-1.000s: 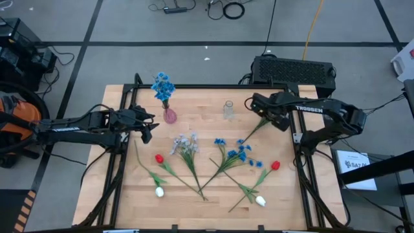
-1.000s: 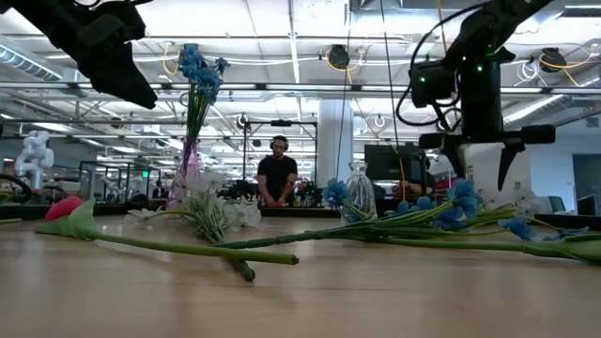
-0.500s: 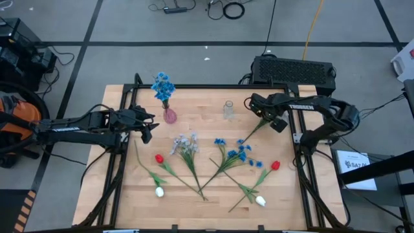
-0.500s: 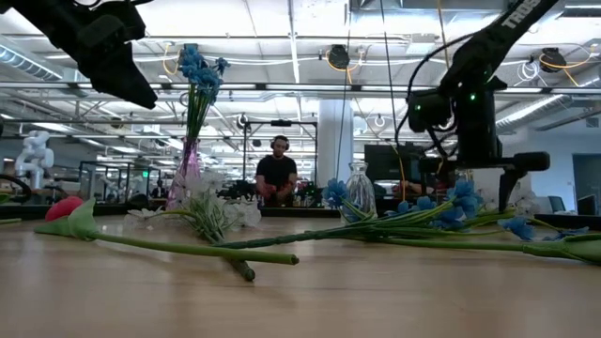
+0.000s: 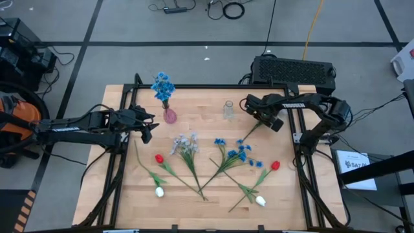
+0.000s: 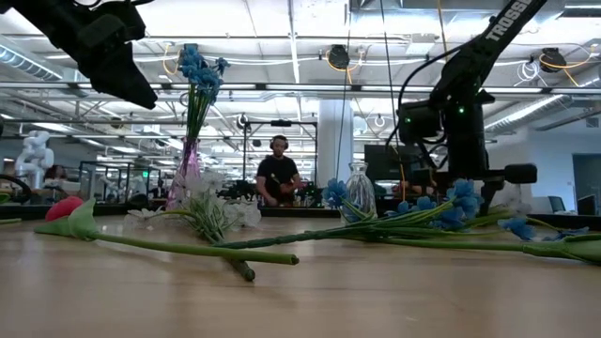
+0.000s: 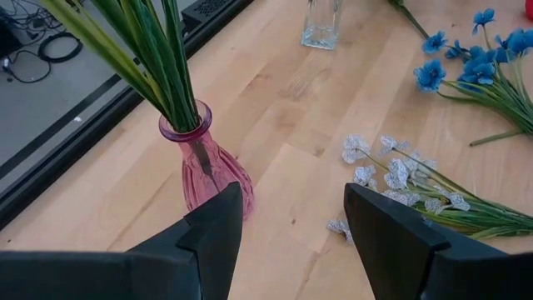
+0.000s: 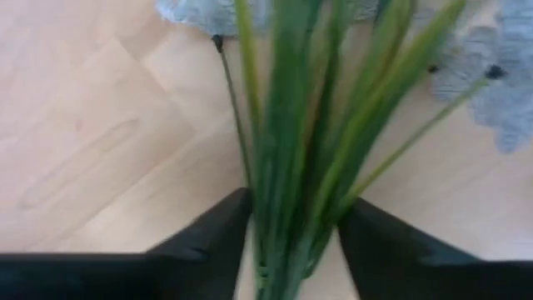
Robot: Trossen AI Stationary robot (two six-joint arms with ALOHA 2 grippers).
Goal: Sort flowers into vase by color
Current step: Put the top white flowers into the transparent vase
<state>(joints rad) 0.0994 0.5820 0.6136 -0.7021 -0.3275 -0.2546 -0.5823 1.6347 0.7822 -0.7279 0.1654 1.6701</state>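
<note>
High view put the right gripper (image 5: 264, 119) at about two o'clock on the table (image 5: 194, 207), over the stem end of a lavender-white spray (image 5: 240, 151). Its wrist view showed the fingers (image 8: 208, 242) flanking a sheaf of green stems, but the blooms beyond were blurred, and I could not tell whether the fingers had actually pinched the stems. The blue sprays lying at centre overlapped, so their number was unclear.

Two vases stood at the far edge: a pink vase (image 5: 169, 116) at eleven o'clock holding blue flowers (image 5: 163, 85), and a clear vase (image 5: 228, 110) near twelve. Two lavender-white sprays (image 5: 185, 144), two red tulips (image 5: 159, 158) and two white tulips (image 5: 159, 191) lay on the wood.

The left gripper (image 5: 147, 127) hung at nine o'clock of the pink vase, fingers spread with nothing between them.
</note>
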